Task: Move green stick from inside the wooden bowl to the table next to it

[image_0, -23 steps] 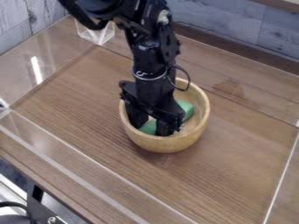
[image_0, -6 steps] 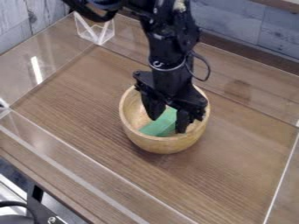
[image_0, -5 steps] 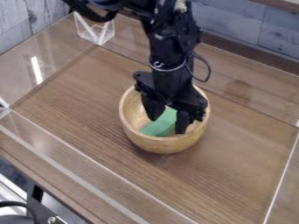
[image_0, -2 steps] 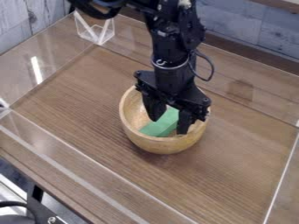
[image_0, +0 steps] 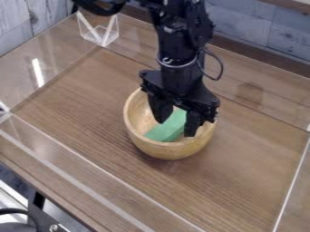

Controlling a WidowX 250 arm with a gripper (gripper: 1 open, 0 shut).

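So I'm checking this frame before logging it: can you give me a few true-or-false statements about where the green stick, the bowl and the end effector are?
1. The green stick is inside the wooden bowl. True.
2. The end effector is off to the side, over bare table. False: it reaches down into the bowl, its fingers on either side of the stick.
3. The stick lies flat on the table beside the bowl. False: it is in the bowl, leaning at a tilt.
4. The bowl stands upright on the table. True.
5. The bowl holds several green pieces. False: only one shows.
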